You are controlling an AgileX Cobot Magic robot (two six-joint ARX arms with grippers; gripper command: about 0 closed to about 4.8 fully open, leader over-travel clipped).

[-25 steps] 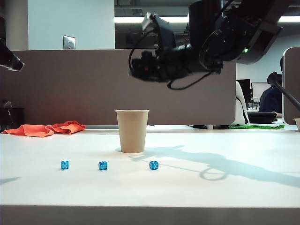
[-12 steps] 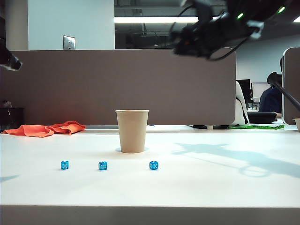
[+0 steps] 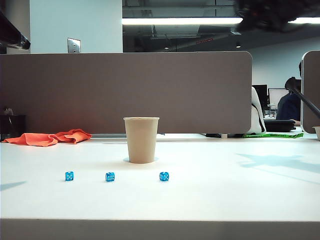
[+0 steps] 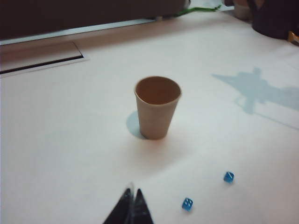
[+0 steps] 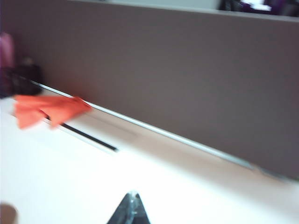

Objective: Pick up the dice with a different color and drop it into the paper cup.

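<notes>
Exterior view: the paper cup (image 3: 141, 139) stands upright at frame centre on the white table (image 3: 225, 195). Three blue dice (image 3: 110, 176) lie in a row in front of it, well apart from one another. No red die is visible anywhere on the table; it is judged to be inside the cup, though the cup interior is not visible from this angle. An orange cloth (image 3: 47, 137) lies at the far left. The right arm shows only as a dark blur in the upper right corner; the left arm is a dark shape at the upper left edge.

Left wrist view: the left gripper (image 4: 131, 207) sits at the lower edge, tips pressed together and empty. The cup's mouth faces the camera, but its floor is too dim to confirm contents.

Right wrist view: the right gripper (image 5: 131, 211) is closed tight, with nothing between the tips, facing the partition and cloth.

Handling note: such a die is judged light, rigid and smooth; grip two opposite flat faces squarely. The cup is light and tips easily.
</notes>
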